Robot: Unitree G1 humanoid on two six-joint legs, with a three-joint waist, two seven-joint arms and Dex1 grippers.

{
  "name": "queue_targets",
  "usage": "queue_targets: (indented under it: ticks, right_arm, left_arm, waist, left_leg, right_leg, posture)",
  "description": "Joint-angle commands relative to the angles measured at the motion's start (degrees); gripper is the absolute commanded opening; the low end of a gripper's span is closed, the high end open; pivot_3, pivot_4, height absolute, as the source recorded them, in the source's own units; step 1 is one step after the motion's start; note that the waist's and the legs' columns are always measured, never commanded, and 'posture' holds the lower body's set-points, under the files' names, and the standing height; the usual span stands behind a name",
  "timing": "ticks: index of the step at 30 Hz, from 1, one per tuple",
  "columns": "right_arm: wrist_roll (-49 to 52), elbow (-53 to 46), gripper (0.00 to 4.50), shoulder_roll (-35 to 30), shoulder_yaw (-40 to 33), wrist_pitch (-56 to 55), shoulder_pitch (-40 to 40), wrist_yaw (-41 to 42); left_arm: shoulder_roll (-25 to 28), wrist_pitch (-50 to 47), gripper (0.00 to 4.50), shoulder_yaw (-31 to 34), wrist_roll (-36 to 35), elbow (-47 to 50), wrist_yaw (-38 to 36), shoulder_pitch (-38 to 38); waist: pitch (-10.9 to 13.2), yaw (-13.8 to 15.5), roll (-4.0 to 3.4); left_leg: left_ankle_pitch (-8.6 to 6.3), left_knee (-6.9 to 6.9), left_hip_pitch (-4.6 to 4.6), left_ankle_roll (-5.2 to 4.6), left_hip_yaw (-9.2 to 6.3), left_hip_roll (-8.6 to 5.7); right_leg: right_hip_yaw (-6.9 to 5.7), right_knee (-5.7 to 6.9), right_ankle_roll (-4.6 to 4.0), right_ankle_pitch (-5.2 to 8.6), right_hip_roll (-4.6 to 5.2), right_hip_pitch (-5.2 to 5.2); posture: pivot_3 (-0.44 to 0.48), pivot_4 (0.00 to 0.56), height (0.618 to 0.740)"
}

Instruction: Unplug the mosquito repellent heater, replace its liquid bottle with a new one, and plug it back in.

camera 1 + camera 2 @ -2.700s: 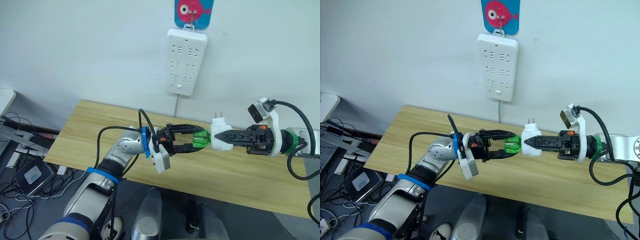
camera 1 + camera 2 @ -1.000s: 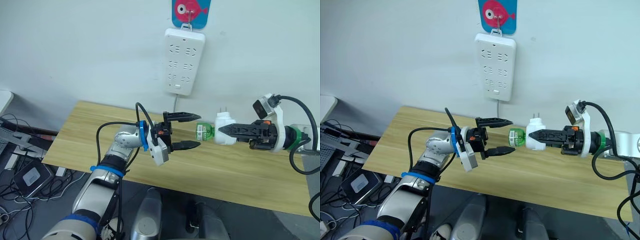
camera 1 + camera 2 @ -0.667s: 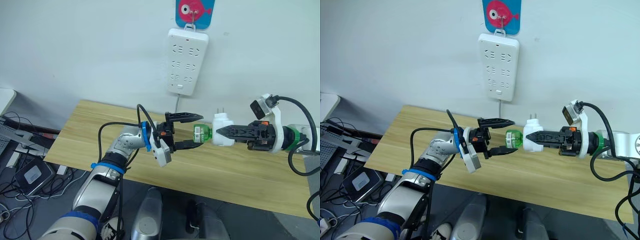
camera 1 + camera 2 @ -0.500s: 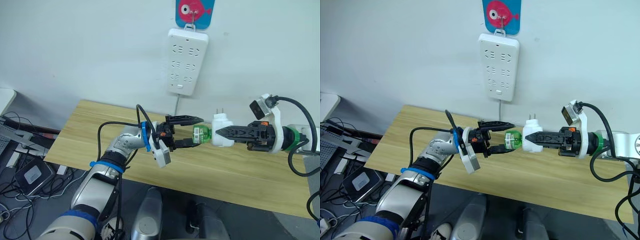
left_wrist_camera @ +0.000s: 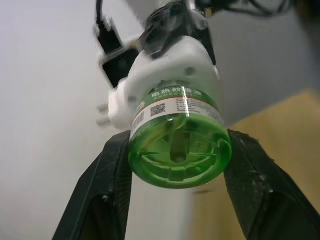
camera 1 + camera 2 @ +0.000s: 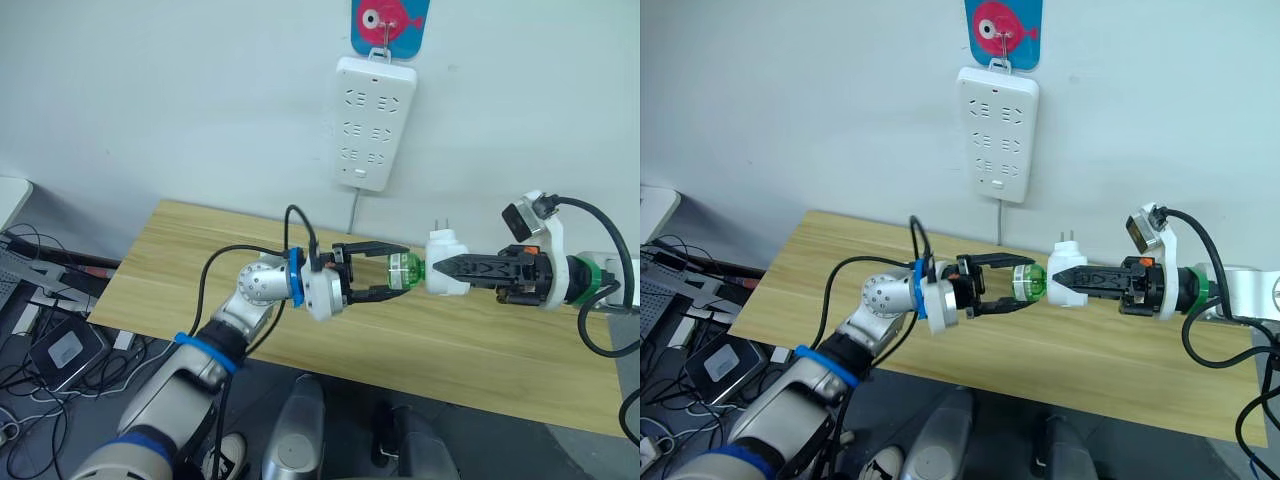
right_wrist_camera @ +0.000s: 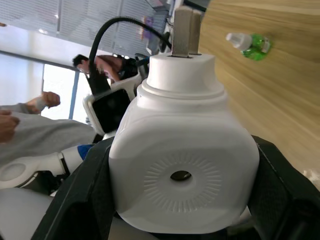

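Bottle (image 6: 404,270) of green liquid is sitting neck-first in the mosquito repellent heater (image 6: 441,263), held in the air over the tabletop (image 6: 180,255). The left gripper (image 6: 392,270) is still clamping its fingers on the bottle. The right gripper (image 6: 441,268) is squeezing the heater, which sits at 3 o'clock from the bottle. Another capped bottle (image 7: 248,43) is standing on the tabletop.

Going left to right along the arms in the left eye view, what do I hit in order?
Left gripper → green liquid bottle → white mosquito repellent heater → right gripper holding the heater's sides.
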State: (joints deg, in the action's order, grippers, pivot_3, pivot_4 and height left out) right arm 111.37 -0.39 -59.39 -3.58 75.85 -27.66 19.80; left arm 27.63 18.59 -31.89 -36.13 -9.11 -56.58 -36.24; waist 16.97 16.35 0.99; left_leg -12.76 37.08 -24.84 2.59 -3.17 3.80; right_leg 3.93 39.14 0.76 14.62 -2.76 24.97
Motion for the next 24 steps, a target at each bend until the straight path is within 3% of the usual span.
queue_targets:
  ticks: [1,5,8,13,24]
  right_arm:
    - [1.6,-3.8,3.03,-2.3,-1.2,1.5,1.4,1.9]
    - [1.6,-4.6,3.03,-3.0,-0.8,1.1,1.9,3.0]
    - [1.6,-4.8,3.03,-3.0,-0.1,0.6,1.4,3.0]
    - [1.6,-4.5,3.03,-3.8,0.2,0.3,1.0,3.5]
    - [1.6,-4.5,3.03,-4.6,0.4,0.1,1.5,4.3]
  left_arm:
    - [5.7,-39.3,2.23,7.4,-29.0,10.2,1.9,-2.0]
    - [7.6,-69.8,2.23,13.6,-50.6,3.0,5.3,-5.7]
    - [7.5,-82.0,2.23,15.0,-53.1,-2.5,4.1,-6.5]
    - [5.9,-90.8,2.23,19.2,-54.2,-3.4,4.9,-5.3]
    - [3.1,-95.1,2.23,25.2,-49.8,-1.5,7.3,-2.8]
  waist:
    - [0.0,-0.6,-0.02]
    - [0.0,-2.2,-0.01]
    - [0.0,-3.6,0.0]
    - [0.0,-5.3,0.0]
    - [0.0,-5.7,0.0]
  left_leg:
    - [0.02,-0.01,0.01,-0.03,-0.07,0.01]
    - [0.04,0.01,0.03,-0.07,-0.21,-0.01]
    - [0.04,0.05,0.03,-0.08,-0.22,-0.04]
    - [0.04,-0.01,0.02,-0.08,-0.21,-0.02]
    - [0.05,-0.03,0.03,-0.07,-0.17,-0.03]
  right_leg:
    - [-0.04,0.0,0.01,0.01,-0.02,-0.02]
    - [-0.17,-0.03,0.32,0.19,-0.03,-0.12]
    - [-0.15,-0.08,0.34,0.2,-0.03,-0.15]
    - [-0.14,-0.08,0.31,0.19,-0.02,-0.11]
    - [-0.08,-0.09,0.23,0.15,0.0,-0.11]
  posture:
    - [0.318,0.265,0.74]
    - [0.323,0.268,0.74]
    - [0.324,0.273,0.74]
    - [0.31,0.285,0.74]
    - [0.319,0.293,0.74]
